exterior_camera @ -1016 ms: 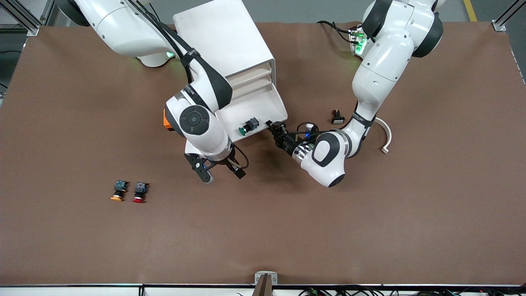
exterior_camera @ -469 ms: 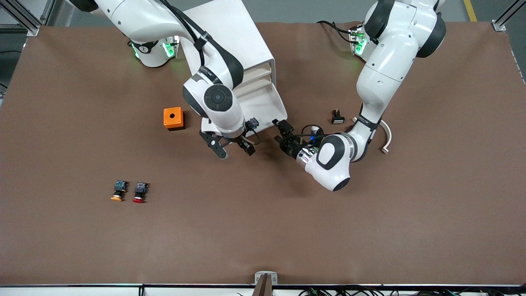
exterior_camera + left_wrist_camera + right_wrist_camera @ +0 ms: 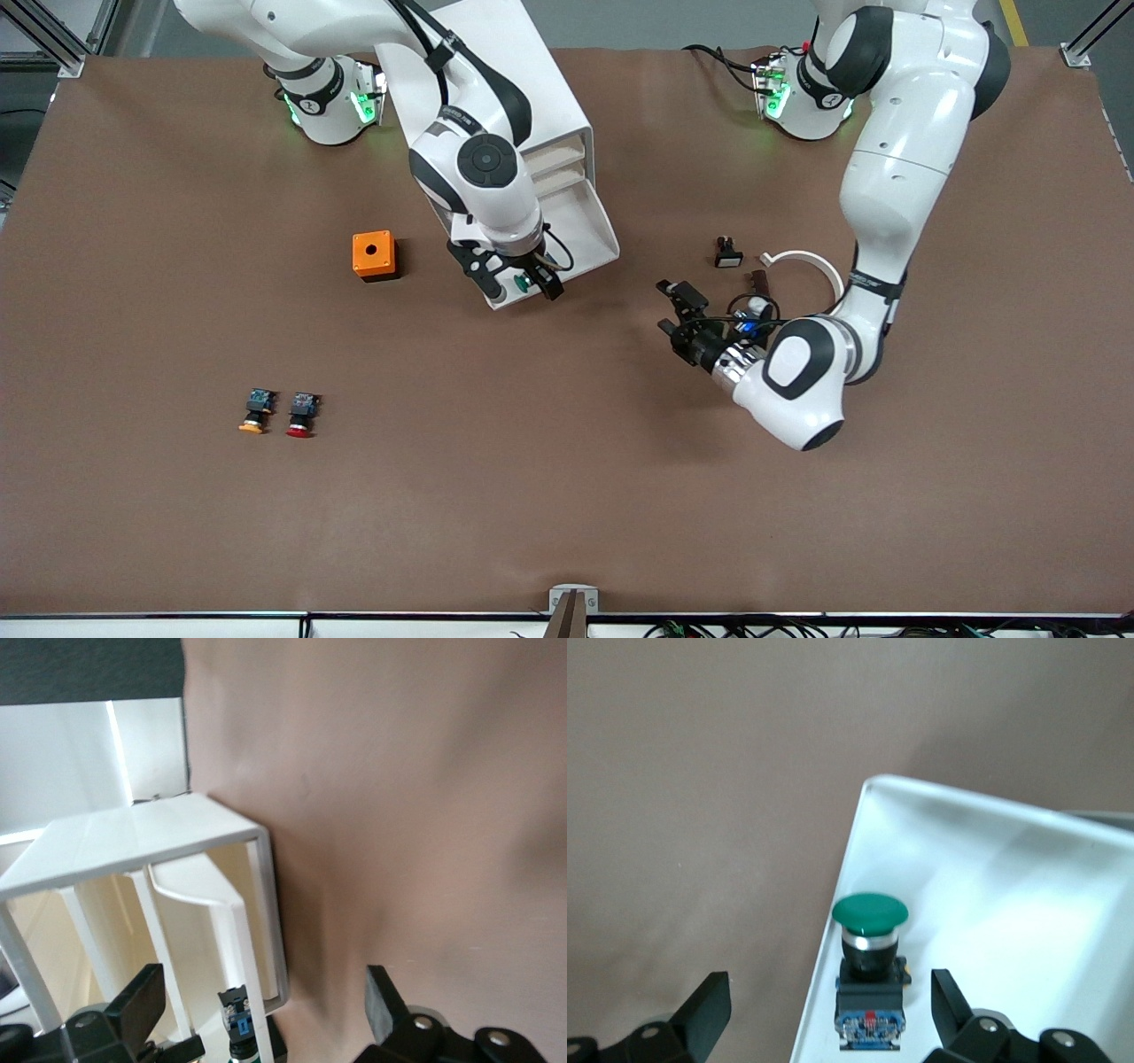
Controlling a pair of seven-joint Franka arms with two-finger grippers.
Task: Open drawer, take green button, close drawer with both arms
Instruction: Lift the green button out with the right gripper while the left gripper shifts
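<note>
1. I count one brown table [image 3: 177, 532], one white cabinet [image 3: 496, 71] and two arms. The cabinet's lowest drawer [image 3: 594, 235] stands pulled out toward the front camera.

2. The right gripper [image 3: 518, 285] hangs over the drawer's front corner, fingers spread and empty. In the right wrist view they straddle the green button [image 3: 870, 943], which lies in the drawer [image 3: 992, 904] hard against its edge.

3. The left gripper [image 3: 678, 312] moves over bare table, toward the left arm's end, jaws released and holding nothing.

4. My worry: the button sits so tight to the drawer wall that one finger could land on the rim, tipping the button or shoving the light drawer. The round cap may also squirt out of the pinch.

5. Small items, counted: three push-buttons, namely green, red [image 3: 302, 415] and orange [image 3: 256, 413], the last two side by side well clear of the cabinet; one orange box [image 3: 373, 255]; one small black-and-white switch [image 3: 727, 252]; one white curved strip [image 3: 811, 264].
</note>
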